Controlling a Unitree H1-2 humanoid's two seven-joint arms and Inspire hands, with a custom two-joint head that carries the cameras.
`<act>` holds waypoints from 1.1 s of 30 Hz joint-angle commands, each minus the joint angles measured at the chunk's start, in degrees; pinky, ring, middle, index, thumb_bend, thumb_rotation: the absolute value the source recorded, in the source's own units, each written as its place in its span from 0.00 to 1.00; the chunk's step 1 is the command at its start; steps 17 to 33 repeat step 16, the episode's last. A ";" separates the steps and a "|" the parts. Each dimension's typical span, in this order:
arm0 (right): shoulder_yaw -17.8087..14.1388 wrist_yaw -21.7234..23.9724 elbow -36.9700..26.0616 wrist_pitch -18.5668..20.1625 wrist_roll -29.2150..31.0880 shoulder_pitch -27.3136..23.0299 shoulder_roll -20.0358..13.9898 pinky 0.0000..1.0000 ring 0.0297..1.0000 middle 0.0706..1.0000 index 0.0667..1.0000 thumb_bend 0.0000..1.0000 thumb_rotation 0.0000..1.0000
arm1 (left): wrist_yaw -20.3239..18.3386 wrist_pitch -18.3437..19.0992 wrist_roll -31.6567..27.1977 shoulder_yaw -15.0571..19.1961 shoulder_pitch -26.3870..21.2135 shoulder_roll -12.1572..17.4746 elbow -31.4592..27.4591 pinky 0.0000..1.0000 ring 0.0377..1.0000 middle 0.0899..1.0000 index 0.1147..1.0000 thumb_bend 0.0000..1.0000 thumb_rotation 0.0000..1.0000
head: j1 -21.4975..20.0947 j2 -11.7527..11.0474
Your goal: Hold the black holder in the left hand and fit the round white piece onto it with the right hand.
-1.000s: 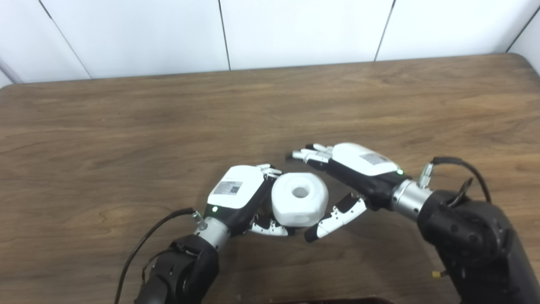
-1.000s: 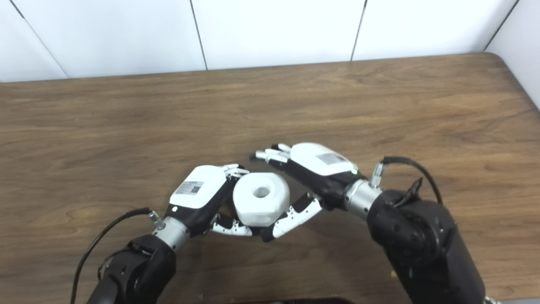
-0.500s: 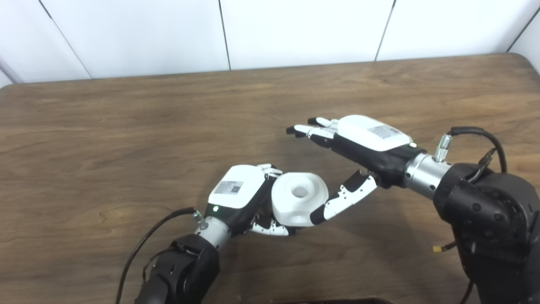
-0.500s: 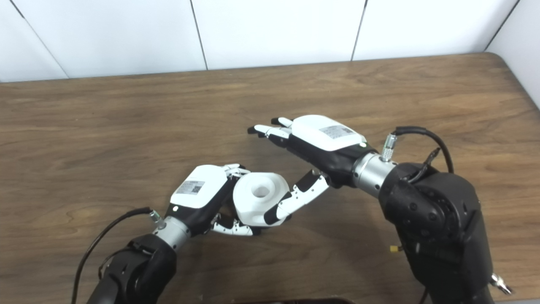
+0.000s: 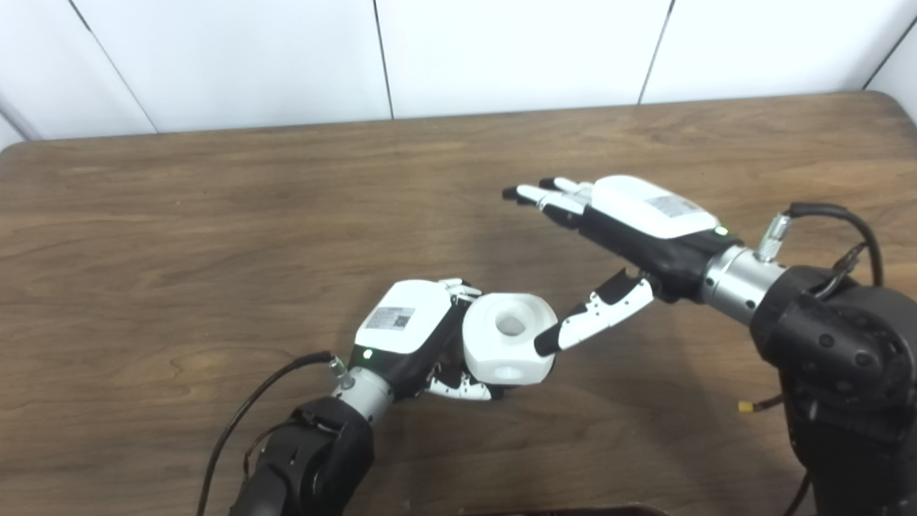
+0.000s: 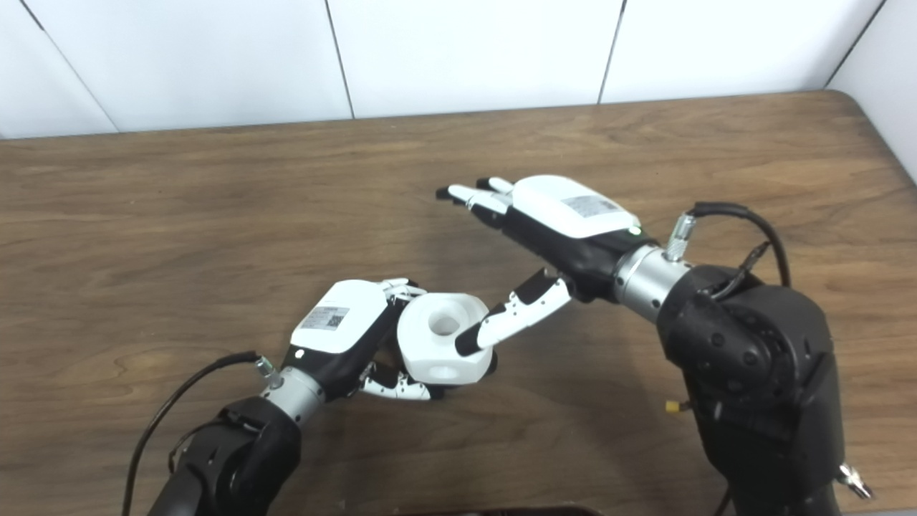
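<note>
The round white piece (image 5: 509, 347) with a hole in its top sits low over the table near the middle front. My left hand (image 5: 412, 335) is closed around its left and lower side and holds it. The black holder is hidden under the piece and in my left hand; I cannot see it. My right hand (image 5: 616, 229) hovers up and to the right of the piece, fingers spread, holding nothing. Its thumb tip is in front of the piece's right edge; I cannot tell if it touches.
The wooden table (image 5: 215, 229) runs to a white panelled wall (image 5: 501, 50) at the back. The table's right corner shows in the right eye view (image 6: 852, 107). Black cables (image 5: 251, 408) trail from both wrists.
My right hand has lifted off the white piece and drawn up and to the right, fingers spread. My left hand and the piece have stayed where they were.
</note>
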 commanded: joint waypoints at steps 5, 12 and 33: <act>-1.01 5.87 -1.79 0.12 -0.52 -1.92 0.20 0.99 1.00 0.94 0.98 1.00 0.61 | -3.78 0.91 0.55 -0.53 1.12 1.00 1.01 0.82 0.87 0.78 0.43 0.52 0.05 | 0.47 -0.33; -1.02 5.84 -1.24 0.13 -1.08 -1.90 1.03 0.98 1.00 0.94 0.99 1.00 0.61 | -7.16 1.83 2.36 -0.51 0.51 1.98 -0.25 0.91 0.89 0.80 0.68 0.80 0.12 | 0.58 -0.27; -0.83 5.29 -0.56 0.11 -0.92 -2.08 0.97 0.98 1.00 0.94 0.99 0.99 0.59 | -12.13 3.35 5.03 -0.52 -0.09 2.20 -2.41 0.92 0.90 0.83 0.73 0.83 0.20 | 0.82 -0.23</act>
